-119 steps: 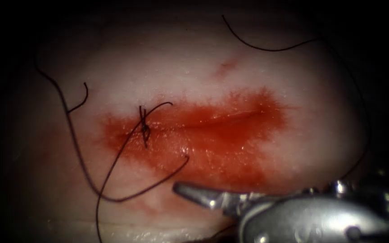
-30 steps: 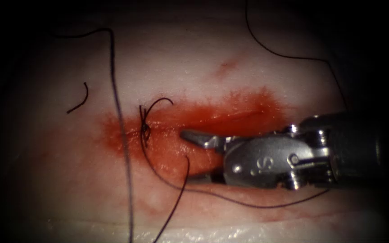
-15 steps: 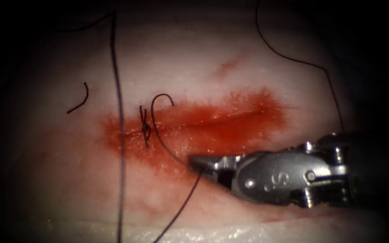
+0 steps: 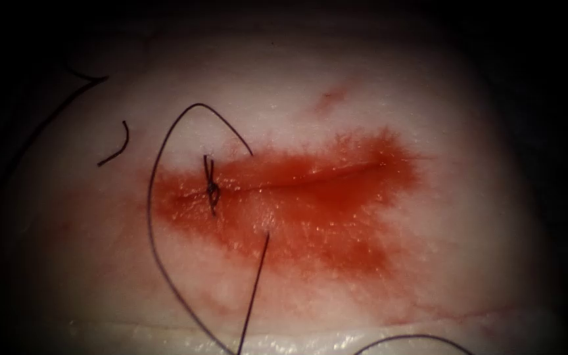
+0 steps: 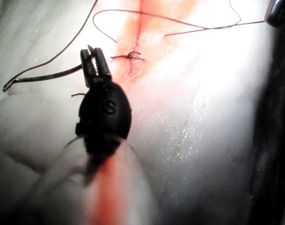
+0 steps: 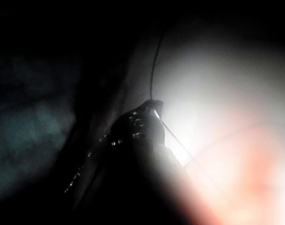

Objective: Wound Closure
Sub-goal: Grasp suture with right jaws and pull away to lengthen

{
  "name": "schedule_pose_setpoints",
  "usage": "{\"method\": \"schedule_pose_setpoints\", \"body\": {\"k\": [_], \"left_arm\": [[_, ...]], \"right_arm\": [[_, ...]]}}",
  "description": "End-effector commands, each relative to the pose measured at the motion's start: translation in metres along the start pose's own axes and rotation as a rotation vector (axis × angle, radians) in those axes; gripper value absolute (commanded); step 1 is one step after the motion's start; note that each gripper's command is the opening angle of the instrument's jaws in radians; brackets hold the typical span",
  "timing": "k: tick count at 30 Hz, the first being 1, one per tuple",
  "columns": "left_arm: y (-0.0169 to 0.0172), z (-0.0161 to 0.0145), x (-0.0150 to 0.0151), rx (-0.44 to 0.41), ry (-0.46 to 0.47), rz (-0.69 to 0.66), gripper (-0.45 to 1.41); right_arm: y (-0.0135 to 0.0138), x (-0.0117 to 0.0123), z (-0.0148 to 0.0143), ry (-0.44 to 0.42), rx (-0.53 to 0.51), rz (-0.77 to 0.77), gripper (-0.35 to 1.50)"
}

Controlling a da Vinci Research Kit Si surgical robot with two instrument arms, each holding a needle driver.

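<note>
Looping round the knotted stitch (image 4: 211, 187) at the cut's (image 4: 310, 176) left end, the thread (image 4: 154, 217) lies on the tissue (image 4: 284, 85). Left gripper (image 5: 96, 58), nearly closed, grips the needle (image 5: 44, 78) near its end; right gripper (image 6: 154, 108) pinches thread.

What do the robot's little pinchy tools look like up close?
The left tool has two thin, straight, dark fingers sticking out of a rounded, egg-shaped dark head with a letter S printed on it. The right tool looks like a dark lumpy shape with tiny shiny spots along it.
</note>
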Motion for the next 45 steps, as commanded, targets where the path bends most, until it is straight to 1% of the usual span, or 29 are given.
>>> {"method": "schedule_pose_setpoints", "body": {"k": [1, 3, 5, 6, 7, 9, 10, 11, 12, 14, 18, 20, 21, 23, 24, 26, 31, 32, 34, 35, 37, 39, 40, 43, 45], "left_arm": [[0.0003, 0.0006, -0.0005, -0.002, 0.001, 0.000, -0.45], [0.0003, 0.0006, -0.0005, -0.002, 0.001, 0.000, -0.45], [0.0002, 0.0006, -0.0005, -0.002, 0.001, 0.000, -0.45], [0.0002, 0.0006, -0.0005, -0.002, 0.001, 0.000, -0.45], [0.0002, 0.0006, -0.0005, -0.003, 0.001, 0.000, -0.45], [0.0001, 0.0006, -0.0006, -0.003, 0.001, 0.001, -0.45], [0.0001, 0.0006, -0.0007, -0.003, 0.002, 0.001, -0.45], [0.0000, 0.0007, -0.0009, -0.003, 0.002, 0.002, -0.45], [-0.0001, 0.0008, -0.0010, -0.005, 0.001, 0.004, -0.45], [-0.0002, 0.0008, -0.0012, -0.005, 0.001, 0.005, -0.45], [-0.0002, 0.0009, -0.0014, -0.006, 0.000, 0.007, -0.45], [-0.0002, 0.0009, -0.0014, -0.006, 0.000, 0.007, -0.45], [-0.0002, 0.0009, -0.0014, -0.006, 0.000, 0.007, -0.45], [-0.0002, 0.0009, -0.0014, -0.006, 0.000, 0.007, -0.45], [-0.0002, 0.0009, -0.0014, -0.005, 0.000, 0.007, -0.45], [-0.0002, 0.0009, -0.0014, -0.005, 0.000, 0.007, -0.45], [-0.0001, 0.0009, -0.0014, -0.005, 0.000, 0.008, -0.45], [-0.0001, 0.0009, -0.0014, -0.005, 0.000, 0.002, -0.45], [-0.0001, 0.0009, -0.0014, -0.004, 0.000, 0.002, -0.45], [-0.0001, 0.0009, -0.0014, -0.004, 0.000, 0.002, -0.45], [-0.0001, 0.0009, -0.0014, -0.004, 0.000, 0.002, -0.45], [-0.0001, 0.0009, -0.0014, -0.004, 0.000, 0.002, -0.45], [-0.0001, 0.0009, -0.0014, -0.004, 0.000, 0.002, -0.45], [-0.0001, 0.0009, -0.0014, -0.004, 0.000, 0.002, -0.45], [-0.0001, 0.0009, -0.0014, -0.003, 0.000, 0.002, -0.45]], "right_arm": [[-0.0012, 0.0011, 0.0010, 0.014, 0.014, -0.016, -0.35], [-0.0011, 0.0015, 0.0013, 0.030, 0.025, -0.038, -0.35], [-0.0001, 0.0014, 0.0015, 0.036, 0.029, -0.095, 0.48], [0.0005, 0.0011, 0.0015, 0.036, 0.029, -0.108, 0.82], [0.0012, 0.0008, 0.0015, 0.036, 0.031, -0.122, 1.08], [0.0030, -0.0003, 0.0010, 0.056, 0.017, -0.136, 1.18], [0.0037, -0.0008, 0.0007, 0.065, 0.004, -0.137, 1.19], [0.0054, -0.0020, -0.0001, 0.081, -0.020, -0.136, 1.23], [0.0068, -0.0030, -0.0011, 0.080, -0.034, -0.133, 1.18], [0.0078, -0.0038, -0.0021, 0.079, -0.031, -0.127, 1.04], [0.0094, -0.0051, -0.0040, 0.074, -0.066, -0.115, 0.96], [0.0103, -0.0057, -0.0046, 0.066, -0.072, -0.108, 0.96], [0.0114, -0.0065, -0.0050, 0.062, -0.086, -0.100, 0.92], [0.0124, -0.0075, -0.0049, 0.051, -0.094, -0.095, 0.86], [0.0128, -0.0080, -0.0047, 0.046, -0.097, -0.094, 0.84], [0.0136, -0.0091, -0.0040, 0.034, -0.107, -0.094, 0.87], [0.0149, -0.0127, -0.0011, 0.002, -0.143, -0.105, 0.96], [0.0150, -0.0134, -0.0005, -0.004, -0.151, -0.109, 0.99], [0.0152, -0.0148, 0.0011, -0.015, -0.168, -0.119, 1.12], [0.0152, -0.0159, 0.0024, -0.017, -0.179, -0.129, 1.16], [0.0151, -0.0169, 0.0038, -0.021, -0.185, -0.146, 1.16], [0.0148, -0.0179, 0.0052, -0.025, -0.179, -0.130, 1.14], [0.0144, -0.0189, 0.0064, -0.022, -0.167, -0.115, 1.11], [0.0137, -0.0201, 0.0077, -0.029, -0.155, -0.102, 1.09], [0.0131, -0.0209, 0.0085, -0.021, -0.143, -0.086, 0.97]]}}
